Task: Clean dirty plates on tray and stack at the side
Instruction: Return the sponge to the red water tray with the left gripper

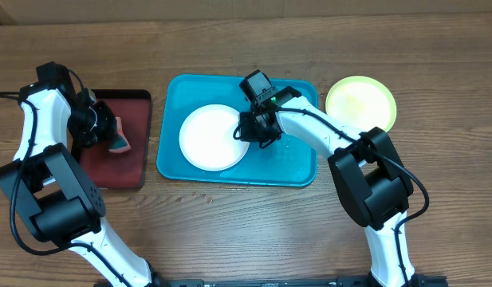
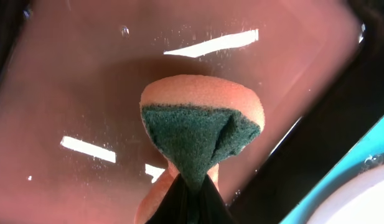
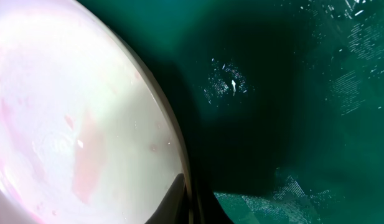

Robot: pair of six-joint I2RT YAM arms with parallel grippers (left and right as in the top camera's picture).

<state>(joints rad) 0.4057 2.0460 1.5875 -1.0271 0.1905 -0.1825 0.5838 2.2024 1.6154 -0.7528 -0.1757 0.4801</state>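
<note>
A white plate (image 1: 214, 136) lies in the left half of the teal tray (image 1: 297, 163); faint pink smears show on the white plate (image 3: 73, 137) in the right wrist view. My right gripper (image 1: 249, 131) is shut on that plate's right rim, one finger (image 3: 173, 199) over the plate face and the other under the edge. A yellow-green plate (image 1: 360, 104) rests on the table right of the tray. My left gripper (image 1: 110, 135) hovers over the dark red tray (image 1: 126, 163), shut on an orange sponge with a green scrub face (image 2: 201, 134). The light blue plate is out of view.
The dark red tray (image 2: 86, 81) has a wet, shiny floor and a black rim. The teal tray floor (image 3: 304, 93) carries water droplets. Bare wooden table (image 1: 253, 231) lies in front of both trays. Both arm bases stand at the near edge.
</note>
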